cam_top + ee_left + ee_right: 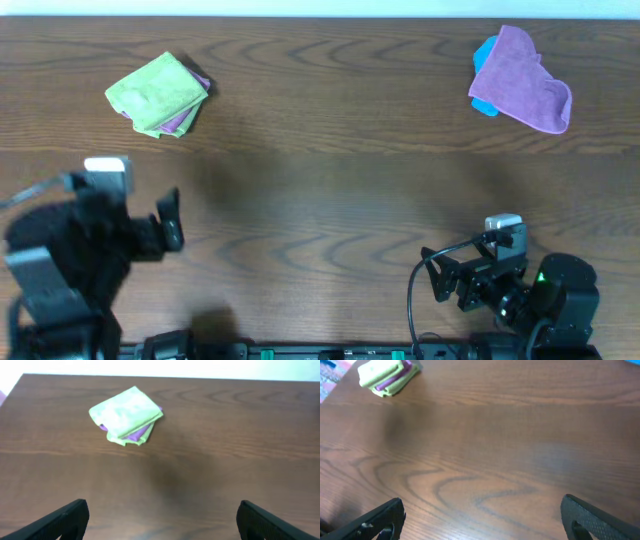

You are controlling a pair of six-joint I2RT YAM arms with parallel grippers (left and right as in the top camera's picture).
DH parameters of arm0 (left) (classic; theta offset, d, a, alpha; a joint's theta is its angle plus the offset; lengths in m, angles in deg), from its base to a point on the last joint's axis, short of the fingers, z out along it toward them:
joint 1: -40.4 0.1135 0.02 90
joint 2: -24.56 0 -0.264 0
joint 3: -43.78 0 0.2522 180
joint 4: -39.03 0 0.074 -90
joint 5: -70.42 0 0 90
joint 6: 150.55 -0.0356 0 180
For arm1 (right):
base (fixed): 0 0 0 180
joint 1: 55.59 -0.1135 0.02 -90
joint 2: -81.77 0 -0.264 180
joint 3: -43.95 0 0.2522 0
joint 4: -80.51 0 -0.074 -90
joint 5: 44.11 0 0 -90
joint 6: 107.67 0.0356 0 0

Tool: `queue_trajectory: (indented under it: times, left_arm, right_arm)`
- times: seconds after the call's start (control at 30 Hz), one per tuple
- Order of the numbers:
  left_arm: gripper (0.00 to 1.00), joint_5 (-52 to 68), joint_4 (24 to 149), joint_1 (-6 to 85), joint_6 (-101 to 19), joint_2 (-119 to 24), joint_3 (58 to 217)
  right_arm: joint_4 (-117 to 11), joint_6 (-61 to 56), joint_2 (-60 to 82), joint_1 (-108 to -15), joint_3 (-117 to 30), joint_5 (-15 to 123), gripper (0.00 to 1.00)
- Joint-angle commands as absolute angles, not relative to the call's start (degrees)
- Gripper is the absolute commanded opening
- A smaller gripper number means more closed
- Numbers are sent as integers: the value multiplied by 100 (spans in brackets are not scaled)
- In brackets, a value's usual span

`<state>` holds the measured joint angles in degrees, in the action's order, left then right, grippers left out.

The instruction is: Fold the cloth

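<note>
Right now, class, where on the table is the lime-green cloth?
In the overhead view the lime-green cloth lies folded at the far left of the table, over a purple layer, ahead of the left arm; another purple cloth sits far right.

Light diffuse and even from above, mid-bright; no hard shadows; overhead view mildly soft, left gripper (171, 228) and its arm smeared, out of focus; faint dark patch on the table (330, 200) ahead of it; left wrist view: strip beyond the table's far edge blown out white, fingers (65, 520) near-black silhouettes, no detail; right wrist view: pale sheen on the wood ahead and right of the right gripper (482, 512), dim patch ahead-left; cloth (380, 372) far ahead-left, soft, low detail.
</note>
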<state>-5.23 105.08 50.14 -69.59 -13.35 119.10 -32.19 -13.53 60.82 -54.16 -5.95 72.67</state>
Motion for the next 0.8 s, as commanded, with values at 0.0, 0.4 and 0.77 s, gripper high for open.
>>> queue_trajectory:
  times: [0.0, 0.4, 0.77]
  left_arm:
    - [95, -602, 10169, 4858, -6891, -566, 10999]
    - [96, -421, 9724, 4850, -6395, 1075, 8704]
    - [95, -73, 9420, 4852, -6472, 1097, 7727]
  right_arm:
    - [-3212, -1303, 6104, -5363, -584, 7287, 99]
    - [-3212, -1303, 6104, -5363, -584, 7287, 99]
    - [-3212, -1303, 6104, -5363, -584, 7287, 99]
